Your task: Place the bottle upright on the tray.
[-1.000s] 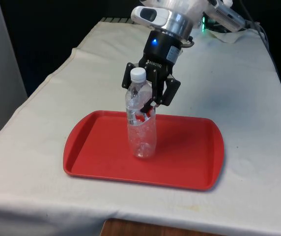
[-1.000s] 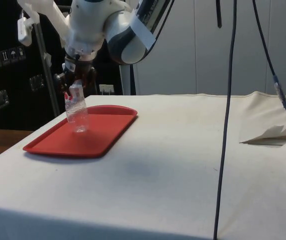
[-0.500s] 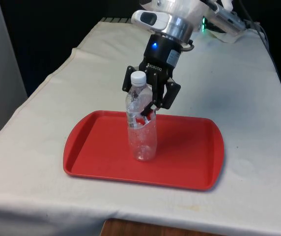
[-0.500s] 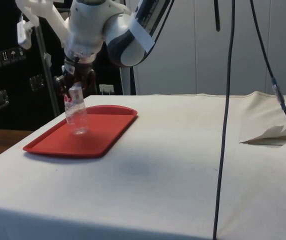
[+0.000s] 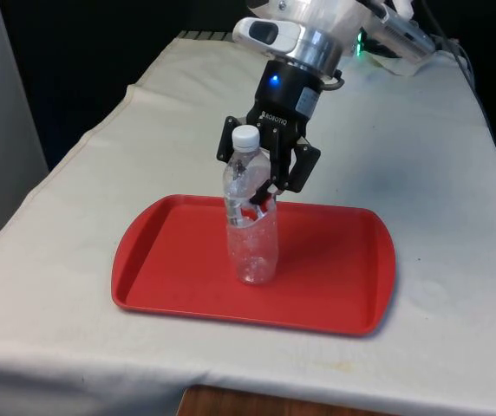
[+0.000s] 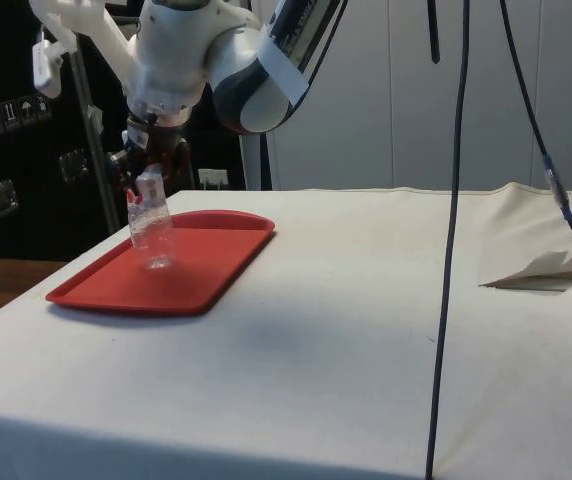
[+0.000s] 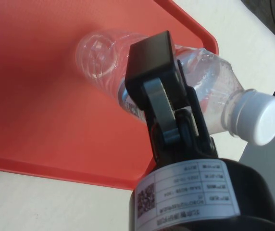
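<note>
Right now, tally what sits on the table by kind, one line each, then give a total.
Clear plastic bottle with white cap, standing on the tray: 1
Red tray: 1
Total: 2

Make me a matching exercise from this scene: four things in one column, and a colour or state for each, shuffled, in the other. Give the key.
Things
1. bottle
2. tray
3. cap
4. end effector

Colour or state
A. red, flat on the cloth
B. black, fingers around the bottle's upper part
C. clear plastic, standing on the tray
D. white, on top of the bottle

Pairs: 1-C, 2-A, 3-D, 4-B
</note>
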